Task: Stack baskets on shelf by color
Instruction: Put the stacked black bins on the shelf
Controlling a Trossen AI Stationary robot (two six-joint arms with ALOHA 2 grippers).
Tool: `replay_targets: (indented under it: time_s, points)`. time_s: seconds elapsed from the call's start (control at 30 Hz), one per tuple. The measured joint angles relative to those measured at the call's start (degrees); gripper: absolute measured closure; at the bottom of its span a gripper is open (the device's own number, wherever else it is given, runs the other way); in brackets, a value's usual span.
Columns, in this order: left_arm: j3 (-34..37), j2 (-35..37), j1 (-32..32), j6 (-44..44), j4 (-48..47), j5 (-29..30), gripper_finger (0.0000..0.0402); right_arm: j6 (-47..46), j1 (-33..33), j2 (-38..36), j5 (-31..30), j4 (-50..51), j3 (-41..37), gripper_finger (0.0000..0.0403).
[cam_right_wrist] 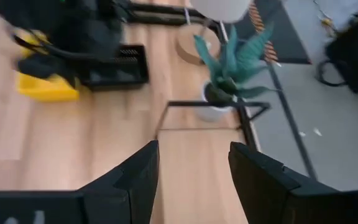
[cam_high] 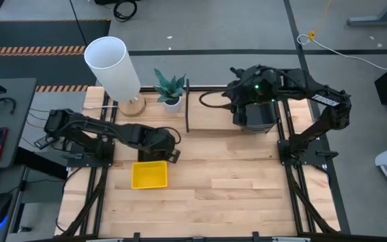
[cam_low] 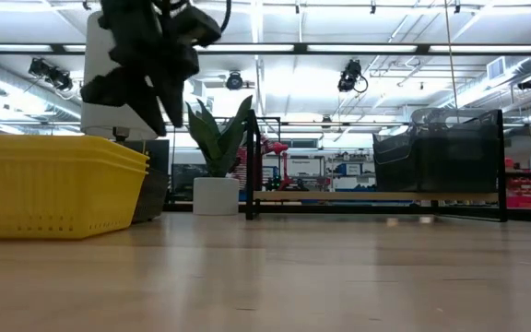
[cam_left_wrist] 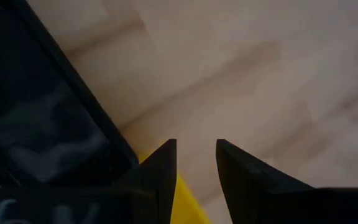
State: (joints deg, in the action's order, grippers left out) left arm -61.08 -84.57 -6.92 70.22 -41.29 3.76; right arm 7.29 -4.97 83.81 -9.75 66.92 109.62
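Left tool [cam_high: 168,153] hovered at the yellow basket stack's [cam_high: 149,174] rear rim, fingers parted, gripping nothing. Black mesh basket [cam_right_wrist: 114,63] lay just behind it. Right tool [cam_right_wrist: 191,171], unclenched, hung over the shelf [cam_high: 230,117], grey baskets [cam_high: 257,115] there.

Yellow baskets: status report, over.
Left pincer over bright yellow plastic baskets' far rim. Right pincer open, empty, above black metal-bar shelf. Black mesh basket alongside.

Grey floor [cam_high: 247,27], ceiling strip lights [cam_low: 358,48], desk [cam_high: 9,101] at left
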Motion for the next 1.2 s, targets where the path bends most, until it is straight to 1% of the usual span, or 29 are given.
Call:
replay_targets:
  time_s: [0.07, 0.13, 0.23, 0.4, 0.57, 0.7, 0.9, 1.03, 1.2]
  points:
    - [0.0, -0.7, 1.1, 1.7, 0.5, 1.8, 0.0280, 0.0, -0.1, -0.5, 2.7, -0.6, 0.0, 0.0204]
    - [0.1, -1.1, 2.4, 2.7, 0.5, 2.2, 0.0274, 0.0, 0.2, -0.8, 4.0, -0.4, 0.0, 0.0204]
    - [0.0, -2.1, 4.3, 3.9, 2.0, 1.9, 0.0257, -0.1, 0.7, -1.5, 4.0, 1.3, 0.0, 0.0204]
    - [0.0, -4.5, 6.5, 5.6, 2.6, 1.8, 0.0214, -1.1, 1.4, -2.5, 4.0, 3.5, -0.4, 0.0204]
    - [0.1, -7.5, 7.1, 7.5, 2.9, 1.3, 0.0184, -1.6, 1.4, -5.1, 3.8, 1.8, -4.7, 0.0204]
    - [0.1, -9.5, 7.1, 9.0, 3.3, 1.1, 0.0181, -3.0, 1.5, -7.9, 3.9, -0.6, -10.0, 0.0204]
    - [0.1, -11.7, 7.1, 10.2, 3.8, 1.5, 0.0189, -5.0, 1.5, -11.9, 4.1, -5.8, -17.9, 0.0204]
    - [0.1, -12.7, 8.1, 10.6, 4.6, 1.5, 0.0190, -7.3, 1.6, -14.2, 6.6, -9.0, -22.9, 0.0204]
    - [0.1, -13.4, 8.9, 11.3, 5.1, 1.5, 0.0191, -9.2, 1.6, -16.1, 6.9, -11.6, -27.4, 0.0204]
